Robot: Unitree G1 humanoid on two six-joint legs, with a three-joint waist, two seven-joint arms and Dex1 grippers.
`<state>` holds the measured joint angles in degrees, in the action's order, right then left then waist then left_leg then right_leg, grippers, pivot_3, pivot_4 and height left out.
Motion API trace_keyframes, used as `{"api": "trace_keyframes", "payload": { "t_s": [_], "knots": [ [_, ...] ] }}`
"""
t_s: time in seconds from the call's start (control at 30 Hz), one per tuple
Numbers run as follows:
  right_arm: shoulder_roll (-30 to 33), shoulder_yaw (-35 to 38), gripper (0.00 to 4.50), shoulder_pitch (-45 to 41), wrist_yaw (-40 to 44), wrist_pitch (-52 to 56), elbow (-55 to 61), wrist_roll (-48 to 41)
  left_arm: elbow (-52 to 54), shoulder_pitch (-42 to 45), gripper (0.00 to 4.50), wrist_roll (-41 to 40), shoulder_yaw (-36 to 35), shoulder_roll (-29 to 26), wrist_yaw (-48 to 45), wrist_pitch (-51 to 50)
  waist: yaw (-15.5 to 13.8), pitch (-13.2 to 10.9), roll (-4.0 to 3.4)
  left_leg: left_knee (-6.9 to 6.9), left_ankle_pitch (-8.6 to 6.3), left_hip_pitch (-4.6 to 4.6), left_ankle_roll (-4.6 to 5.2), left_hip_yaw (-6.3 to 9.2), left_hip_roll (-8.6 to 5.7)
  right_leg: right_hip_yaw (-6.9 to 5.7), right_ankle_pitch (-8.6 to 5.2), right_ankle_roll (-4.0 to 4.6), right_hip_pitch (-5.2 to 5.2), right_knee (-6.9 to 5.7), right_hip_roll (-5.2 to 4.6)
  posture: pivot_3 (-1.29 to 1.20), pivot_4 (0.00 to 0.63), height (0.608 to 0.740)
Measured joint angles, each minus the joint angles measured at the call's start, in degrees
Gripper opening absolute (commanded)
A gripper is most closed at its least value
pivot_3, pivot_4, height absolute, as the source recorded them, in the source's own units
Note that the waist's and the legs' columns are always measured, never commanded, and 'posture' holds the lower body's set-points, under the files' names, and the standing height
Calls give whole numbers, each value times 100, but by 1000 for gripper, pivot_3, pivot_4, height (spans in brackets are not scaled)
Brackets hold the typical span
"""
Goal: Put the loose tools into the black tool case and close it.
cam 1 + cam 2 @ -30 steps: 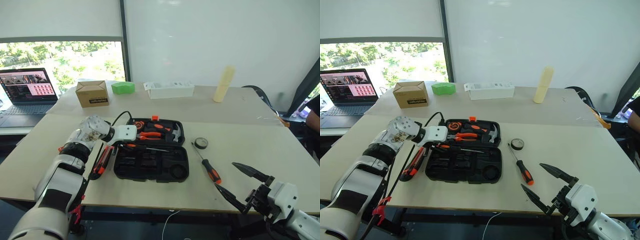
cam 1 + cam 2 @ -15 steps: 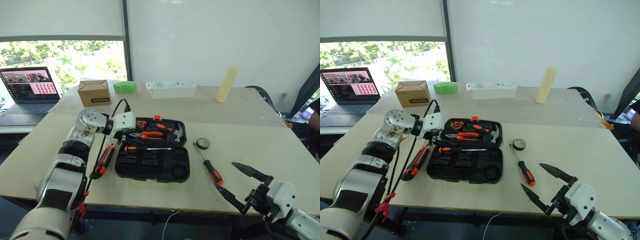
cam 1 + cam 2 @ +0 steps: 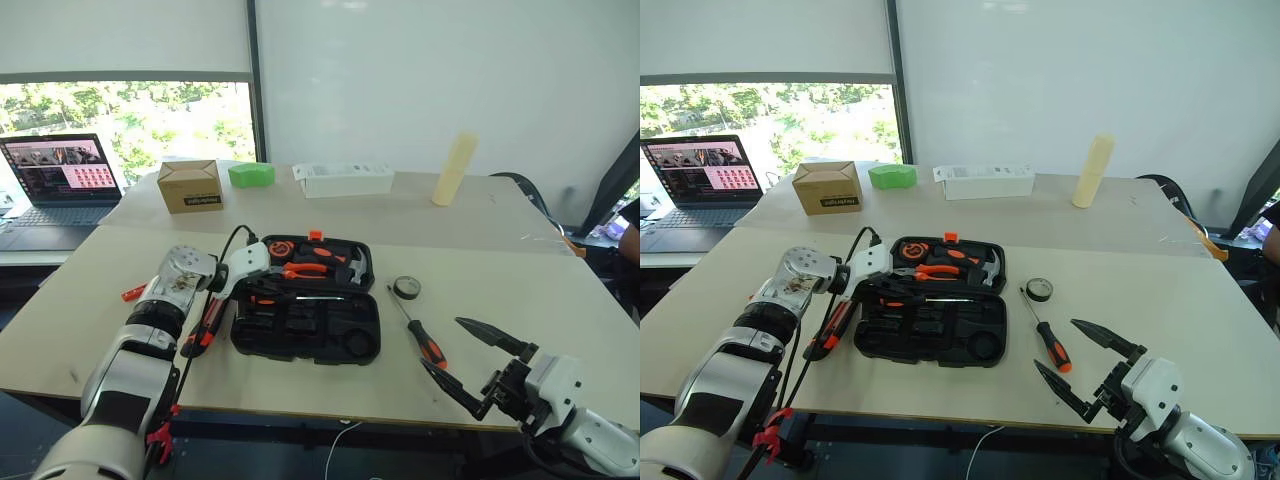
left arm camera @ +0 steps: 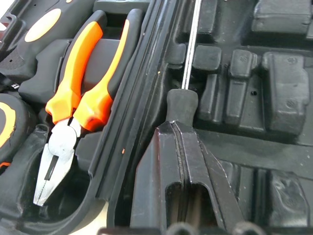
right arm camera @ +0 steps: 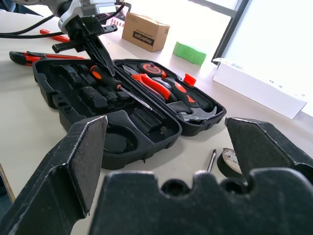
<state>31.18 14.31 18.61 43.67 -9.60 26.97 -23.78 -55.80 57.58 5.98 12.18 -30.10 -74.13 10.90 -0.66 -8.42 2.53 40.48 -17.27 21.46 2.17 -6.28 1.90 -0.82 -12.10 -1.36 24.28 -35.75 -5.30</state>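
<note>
Fingers: left gripper (image 4: 182,128) pressed together, tips at a screwdriver (image 5: 115,86) handle; right gripper (image 3: 470,358) spread wide, empty.
Surroundings: cardboard box (image 3: 190,185), laptop (image 3: 55,190) at the table's far side.
Case: black tool case (image 3: 305,310) lies open mid-table, pliers (image 4: 78,103) seated in its lid.
Loose: another screwdriver (image 3: 420,335) and tape roll (image 3: 404,288) right of case; utility knife (image 3: 205,325) left.
Arms: left reaches over the case; right hangs near the table edge.

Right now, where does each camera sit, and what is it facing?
Head pair: look forward and down on the tool case, both arms showing.
Left wrist: over the case, shut fingers by a screwdriver.
Right wrist: low over the table, open fingers framing the case.
Shared: case, screwdriver, pliers.
</note>
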Motion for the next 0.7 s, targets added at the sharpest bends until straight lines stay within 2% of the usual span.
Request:
{"api": "trace_keyframes", "payload": {
  "t_s": [0.27,0.43,0.5,0.6,0.7],
  "knots": [
    [0,22,4500,79,-4,9,13,-5,251,-137,23,191,148,131,319,-124,-18,12,-12,1,-1,-18,2,2,-2,3,0,-1,-18,-3,-4,0,150,740],
    [39,367,4500,623,-42,200,249,-126,562,-282,23,263,164,214,454,-361,-43,51,-62,0,-5,-22,8,1,-6,7,-1,-6,-24,-1,-10,0,150,740],
    [29,572,4500,899,-74,297,334,-240,671,-514,23,-15,-57,278,428,-326,-36,58,-75,0,-6,-20,10,1,-1,11,-2,-7,-19,-3,-13,0,150,740],
    [14,930,4500,1496,-17,448,468,-481,1016,-1141,651,-767,-462,282,-94,-324,3,52,-71,0,-6,0,10,4,7,9,-2,-5,3,-5,-6,0,150,740],
    [-96,1164,4500,1998,48,467,454,-508,1513,-1629,1694,-1397,-899,-302,-694,-398,111,40,-55,-1,-5,3,8,4,16,9,-4,6,12,-5,9,0,150,740]
  ]
}}
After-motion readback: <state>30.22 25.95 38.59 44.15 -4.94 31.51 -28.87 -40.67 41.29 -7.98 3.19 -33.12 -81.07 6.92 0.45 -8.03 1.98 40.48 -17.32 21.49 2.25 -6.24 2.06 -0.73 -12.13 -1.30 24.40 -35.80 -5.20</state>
